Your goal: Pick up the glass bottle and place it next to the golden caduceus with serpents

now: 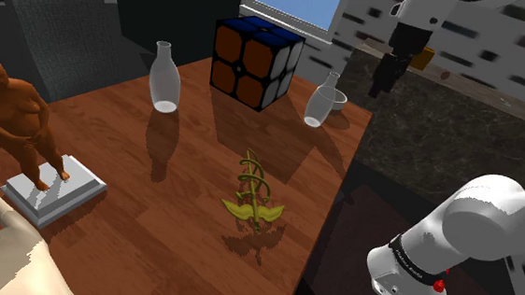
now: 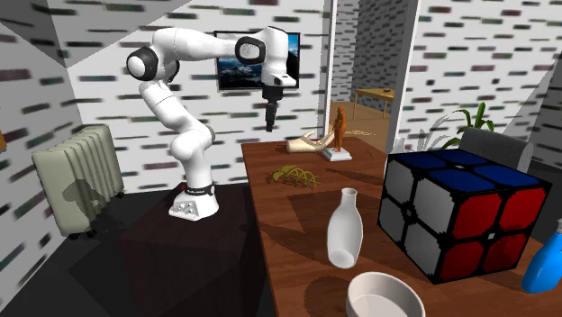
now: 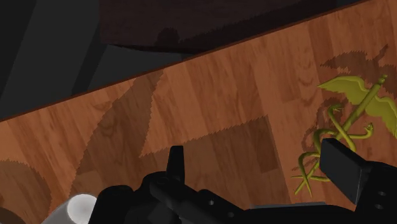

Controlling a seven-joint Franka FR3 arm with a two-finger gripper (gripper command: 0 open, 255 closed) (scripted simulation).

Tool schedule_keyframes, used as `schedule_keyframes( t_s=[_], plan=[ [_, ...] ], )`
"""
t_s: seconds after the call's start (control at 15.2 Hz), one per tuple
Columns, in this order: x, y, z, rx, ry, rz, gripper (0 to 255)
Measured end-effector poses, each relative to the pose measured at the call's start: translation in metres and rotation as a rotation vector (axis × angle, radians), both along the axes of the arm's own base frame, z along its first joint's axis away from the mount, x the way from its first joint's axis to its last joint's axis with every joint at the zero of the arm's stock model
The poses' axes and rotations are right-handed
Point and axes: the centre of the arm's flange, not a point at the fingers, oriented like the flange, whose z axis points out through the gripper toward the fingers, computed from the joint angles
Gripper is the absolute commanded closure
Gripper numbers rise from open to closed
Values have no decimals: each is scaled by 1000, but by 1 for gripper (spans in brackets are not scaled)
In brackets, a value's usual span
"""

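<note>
- At the shoulder view's left, a brown figure is standing on a white base. A pale hand sculpture is lying at the lower corner, and a grey chair is standing behind the wooden table.
- A clear bottle is standing upright on the far part of the table, left of the cube. In the second exterior view it is showing blue at the right edge.
- The cube, dark-framed with orange, blue and white faces, is sitting between the two bottles.
- The golden caduceus is resting near the middle of the table, well apart from both bottles. It is also showing in the second exterior view and beside the gripper's right finger in the wrist view.
- A pale bottle is standing upright right of the cube, just beside a white bowl. In the second exterior view the bottle and bowl are sitting nearest the camera.
- The gripper is hanging in the air by the table's right edge, pointing down and touching nothing.
- In the wrist view the gripper is spreading its fingers wide, with bare wood between them and nothing clasped.
- The white arm is rising at the shoulder view's lower right.
</note>
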Motion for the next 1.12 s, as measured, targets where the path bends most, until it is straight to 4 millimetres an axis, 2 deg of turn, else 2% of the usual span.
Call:
schedule_keyframes(
  t_s=[1.12],
  plan=[
    [157,-143,-65,-34,-6,34,0]
  ],
)
